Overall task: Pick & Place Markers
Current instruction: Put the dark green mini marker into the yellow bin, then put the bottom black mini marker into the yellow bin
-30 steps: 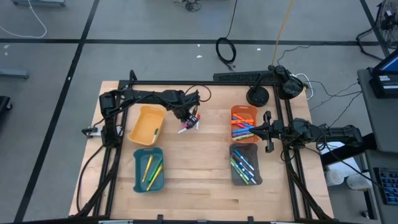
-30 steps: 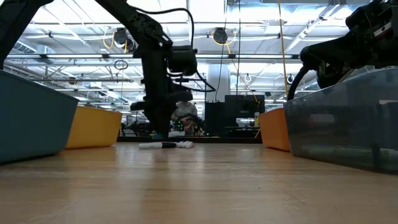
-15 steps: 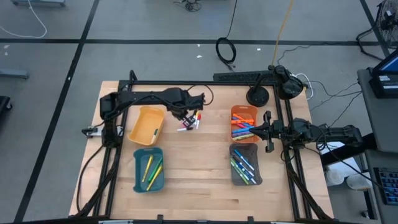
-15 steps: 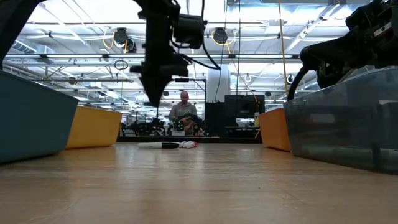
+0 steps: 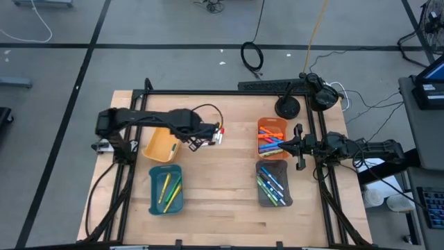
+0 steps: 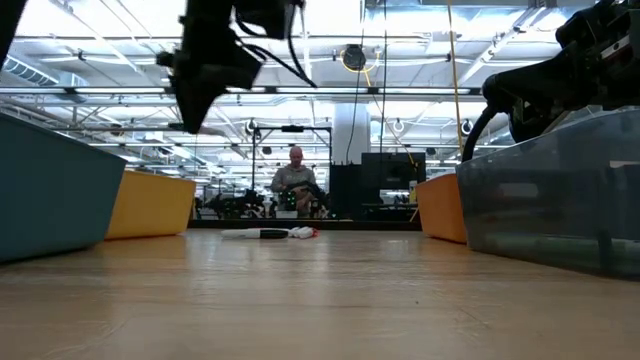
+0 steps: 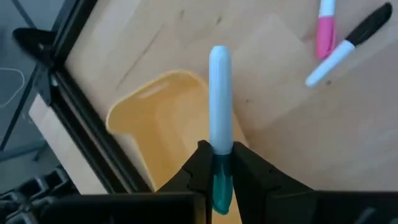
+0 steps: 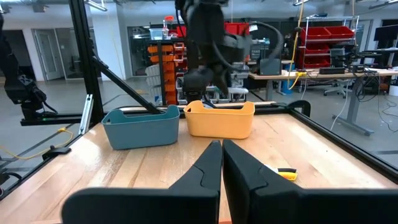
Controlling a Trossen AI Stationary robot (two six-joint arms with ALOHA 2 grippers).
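My left gripper (image 5: 197,141) hangs high over the table beside the yellow tray (image 5: 161,146), shut on a white marker with a teal end (image 7: 220,93). In the low view the left gripper (image 6: 205,80) is well above the wood. A pink marker (image 7: 324,31) and a black-capped white marker (image 7: 345,46) lie flat on the table (image 5: 216,133), also seen as a small pile (image 6: 270,233) in the low view. My right gripper (image 5: 298,147) waits shut at the right, between the orange and grey trays. My left gripper pinches the marker's teal end (image 7: 222,180) between its two fingers. The white barrel sticks out past the fingertips, crosswise to them. The fingers slant steeply down from above. The marker is lifted clear, over the yellow tray's rim (image 7: 186,78) and the wood beside it.
A teal tray (image 5: 165,189) with yellow and green markers stands near the yellow one. The orange tray (image 5: 271,137) and the grey tray (image 5: 273,183) at the right hold several markers. A black frame (image 5: 208,92) runs round the table. Bare wood lies in the middle.
My left gripper has risen from the pile of markers with the white marker and swung toward the table's left, over the yellow tray's edge, tipping as it went. The marker is now lifted clear. The pink and black-capped markers stay on the table.
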